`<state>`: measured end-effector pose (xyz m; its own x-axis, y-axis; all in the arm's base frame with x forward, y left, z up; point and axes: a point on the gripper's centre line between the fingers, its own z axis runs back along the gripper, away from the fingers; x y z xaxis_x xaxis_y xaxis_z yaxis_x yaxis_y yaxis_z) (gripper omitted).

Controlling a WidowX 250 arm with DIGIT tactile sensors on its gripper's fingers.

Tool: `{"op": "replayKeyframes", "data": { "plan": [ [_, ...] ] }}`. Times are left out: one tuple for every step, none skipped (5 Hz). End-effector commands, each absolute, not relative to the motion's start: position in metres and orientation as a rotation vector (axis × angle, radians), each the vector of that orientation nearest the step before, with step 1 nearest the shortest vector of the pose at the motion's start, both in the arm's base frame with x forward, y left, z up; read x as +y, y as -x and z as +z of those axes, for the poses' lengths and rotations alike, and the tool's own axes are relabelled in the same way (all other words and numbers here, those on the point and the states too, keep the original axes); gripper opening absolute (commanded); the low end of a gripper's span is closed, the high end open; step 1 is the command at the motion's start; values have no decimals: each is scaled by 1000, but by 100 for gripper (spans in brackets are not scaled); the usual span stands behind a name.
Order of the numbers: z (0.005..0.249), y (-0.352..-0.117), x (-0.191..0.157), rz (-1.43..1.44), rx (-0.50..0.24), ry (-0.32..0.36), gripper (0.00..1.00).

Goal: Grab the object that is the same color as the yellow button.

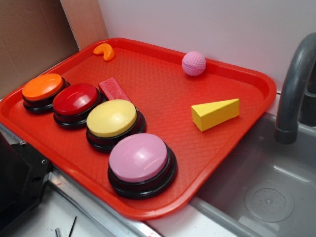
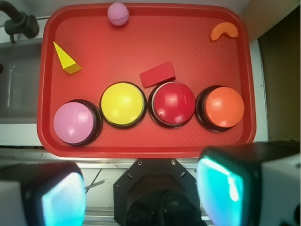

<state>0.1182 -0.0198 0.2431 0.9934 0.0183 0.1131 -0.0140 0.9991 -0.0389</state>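
In the exterior view the yellow wedge block [image 1: 215, 114] lies on its side on the red tray [image 1: 163, 79] near the edge beside the sink [image 1: 266, 182], well apart from the yellow button [image 1: 112, 118], which is third in a row of four buttons along the opposite side. In the wrist view the wedge sits toward the tray's left edge below the pink ball [image 2: 117, 13], the yellow button stands between the pink button [image 2: 74, 122] and the red button [image 2: 173, 103], and the gripper [image 2: 141, 193] hangs off the tray's near edge with its fingers [image 2: 225, 188] spread wide and holding nothing.
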Motion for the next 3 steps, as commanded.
{"op": "replayKeyframes", "data": {
  "plan": [
    [243, -118, -20, 16, -114, 38, 100],
    [239, -125, -27, -39, -135, 24, 100],
    [229, -139, -42, -98, -167, 8, 100]
  ]
}}
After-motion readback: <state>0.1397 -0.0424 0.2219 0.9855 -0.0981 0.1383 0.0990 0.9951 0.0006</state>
